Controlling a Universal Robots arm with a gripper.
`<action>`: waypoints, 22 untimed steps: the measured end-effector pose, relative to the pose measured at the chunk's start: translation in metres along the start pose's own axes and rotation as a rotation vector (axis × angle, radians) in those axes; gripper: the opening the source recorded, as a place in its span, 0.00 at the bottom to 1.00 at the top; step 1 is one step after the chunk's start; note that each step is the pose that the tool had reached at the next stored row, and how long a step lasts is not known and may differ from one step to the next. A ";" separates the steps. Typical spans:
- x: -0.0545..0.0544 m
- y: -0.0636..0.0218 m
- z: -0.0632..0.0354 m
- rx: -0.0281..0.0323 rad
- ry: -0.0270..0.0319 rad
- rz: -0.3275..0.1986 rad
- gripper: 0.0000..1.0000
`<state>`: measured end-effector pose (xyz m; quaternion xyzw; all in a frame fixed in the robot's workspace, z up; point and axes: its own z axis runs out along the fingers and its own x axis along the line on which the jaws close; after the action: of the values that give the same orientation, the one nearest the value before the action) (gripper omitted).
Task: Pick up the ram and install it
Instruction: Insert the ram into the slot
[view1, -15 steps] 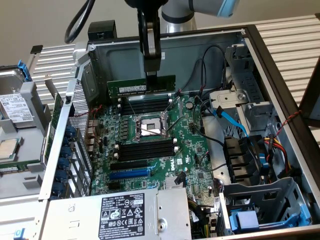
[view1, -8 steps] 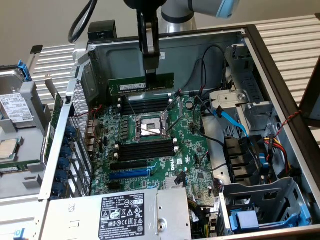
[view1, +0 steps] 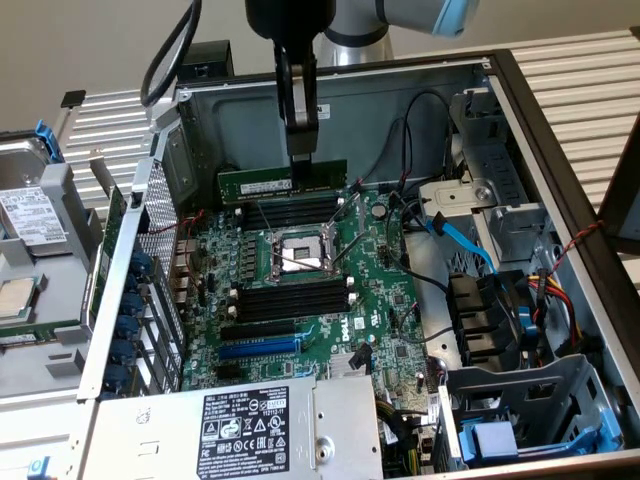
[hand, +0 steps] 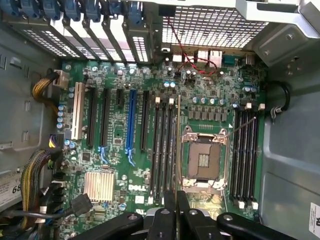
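Your hand pinches the ram by its upper edge, contacts down, probably to meet the black slots just beneath.

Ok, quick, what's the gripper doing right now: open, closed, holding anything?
The gripper is closed on the ram, holding it over the motherboard.

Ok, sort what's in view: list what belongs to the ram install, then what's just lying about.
Belongs to the job:
- ram, held over the board
- hand, shut on the ram
- black memory slots

Just there:
- blue expansion slot
- CPU socket
- power supply
- blue cable
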<state>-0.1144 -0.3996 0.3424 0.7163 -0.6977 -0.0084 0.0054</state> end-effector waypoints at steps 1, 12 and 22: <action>0.000 0.0000 0.0008 0.0000 0.0000 0.000 0.13; 0.000 0.0002 0.0114 -0.0007 0.0211 0.000 0.13; 0.001 0.0003 0.0123 -0.0004 0.0208 0.000 0.13</action>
<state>-0.1149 -0.4001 0.3301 0.7162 -0.6977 -0.0011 0.0128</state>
